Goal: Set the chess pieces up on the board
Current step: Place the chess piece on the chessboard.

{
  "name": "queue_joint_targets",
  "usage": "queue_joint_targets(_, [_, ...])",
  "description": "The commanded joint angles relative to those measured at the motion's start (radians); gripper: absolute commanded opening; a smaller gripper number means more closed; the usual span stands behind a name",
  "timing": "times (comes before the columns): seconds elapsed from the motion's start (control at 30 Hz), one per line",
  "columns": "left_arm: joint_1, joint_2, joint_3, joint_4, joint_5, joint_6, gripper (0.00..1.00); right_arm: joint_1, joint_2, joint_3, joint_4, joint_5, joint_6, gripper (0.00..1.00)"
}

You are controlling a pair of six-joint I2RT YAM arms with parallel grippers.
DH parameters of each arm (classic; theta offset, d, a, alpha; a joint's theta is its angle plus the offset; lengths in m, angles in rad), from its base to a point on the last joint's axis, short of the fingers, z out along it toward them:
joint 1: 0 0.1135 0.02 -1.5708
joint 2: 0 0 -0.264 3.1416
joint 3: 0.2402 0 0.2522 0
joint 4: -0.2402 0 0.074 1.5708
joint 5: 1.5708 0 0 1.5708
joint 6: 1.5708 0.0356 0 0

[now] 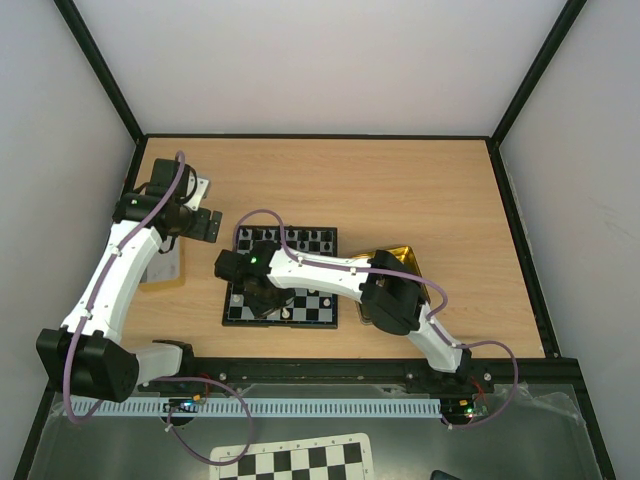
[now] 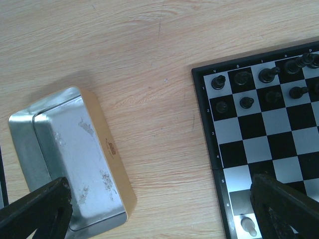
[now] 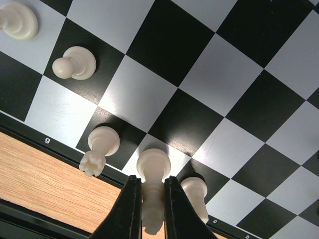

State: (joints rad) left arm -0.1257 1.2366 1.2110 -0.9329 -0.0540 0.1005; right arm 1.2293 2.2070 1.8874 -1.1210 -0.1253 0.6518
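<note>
One cream-white piece [image 3: 153,163] stands on a pale square in the edge row of the board [image 3: 164,45], and you have the right gripper [image 3: 151,181] clenched on it, with another white piece [image 3: 102,144] just beside it. Your left gripper [image 2: 159,213] hangs wide open above the wooden table [image 2: 149,59], between the silver tin [image 2: 70,164] and the board corner where the black pieces [image 2: 269,74] cluster.

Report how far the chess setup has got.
Done: black pieces stand on the far rows of the board, and a few white pieces stand at the near edge. In hand: the right gripper is shut on a white piece in the edge row. Left: several near-row squares are bare; the left gripper hangs open, empty.
</note>
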Motion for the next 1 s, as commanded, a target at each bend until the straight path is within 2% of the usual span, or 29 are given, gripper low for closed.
queue_joint_targets(0.0, [0.003, -0.006, -0.005, -0.003, -0.006, -0.007, 0.97, 0.007, 0.008, 0.021, -0.030, 0.006, -0.012, 0.02])
queue_joint_targets(0.97, [0.003, -0.011, -0.005, -0.007, -0.007, -0.009, 0.97, 0.007, -0.029, -0.039, -0.016, 0.000, -0.005, 0.02])
